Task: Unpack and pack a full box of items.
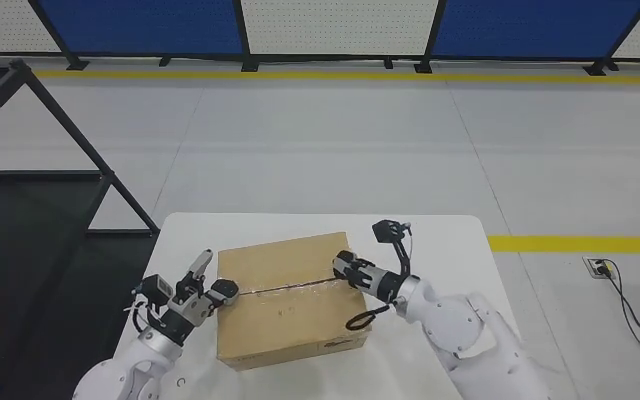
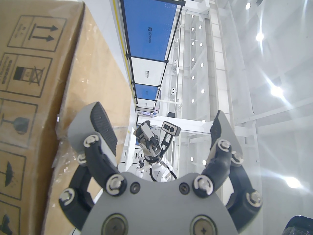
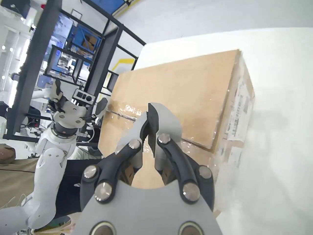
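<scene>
A shut cardboard box (image 1: 285, 300) stands mid-table, with clear tape (image 1: 290, 287) along its top seam. My left gripper (image 1: 213, 280) is open at the box's left end; in the left wrist view its fingers (image 2: 102, 125) spread wide beside the box wall (image 2: 36, 74), one pad close to the crinkled tape. My right gripper (image 1: 342, 267) is at the right end of the seam. In the right wrist view it (image 3: 149, 116) is shut, tips just over the taped seam (image 3: 124, 111) of the box (image 3: 185, 86). Whether tape is pinched between them cannot be told.
The white table (image 1: 440, 240) has bare room behind and to the right of the box. A black metal frame (image 1: 60, 130) stands off the table's left side. Blue partition panels (image 1: 140, 25) line the far floor. A printed label (image 3: 239, 108) is on the box's end.
</scene>
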